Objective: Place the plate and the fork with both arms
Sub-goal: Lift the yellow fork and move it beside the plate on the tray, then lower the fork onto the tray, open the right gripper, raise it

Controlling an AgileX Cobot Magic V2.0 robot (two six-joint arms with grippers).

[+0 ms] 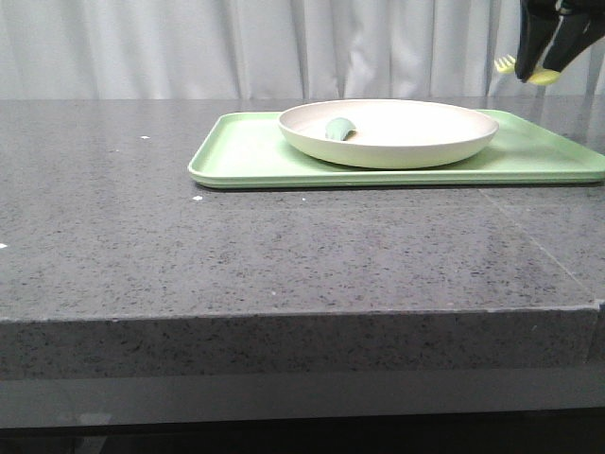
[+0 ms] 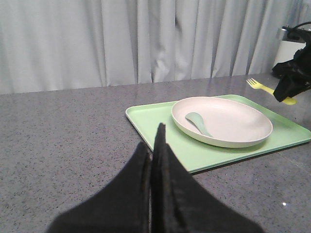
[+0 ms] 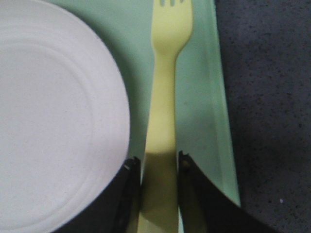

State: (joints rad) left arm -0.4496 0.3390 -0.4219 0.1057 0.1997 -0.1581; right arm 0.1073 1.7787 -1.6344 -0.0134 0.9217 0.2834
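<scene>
The right hand (image 3: 159, 167) gripped the small pale yellow plastic fork (image 3: 166, 97) by its handle, raised above the flat light green tray's (image 3: 204, 111) free strip, long axis running alongside the round cream-white plate (image 3: 53, 121) on it. The left hand (image 2: 154, 160) hung pinched together, empty, farther off.

A flat, rectangular light green tray (image 1: 246, 156) lies on a dark grey speckled stone table (image 1: 284, 255), toward the far right side. A small teal-green rounded piece (image 1: 338, 129), shaped rather like a spoon, rests above the tray's middle. Pale grey curtains (image 1: 236, 47) hang in soft folds behind the table's far edge.
</scene>
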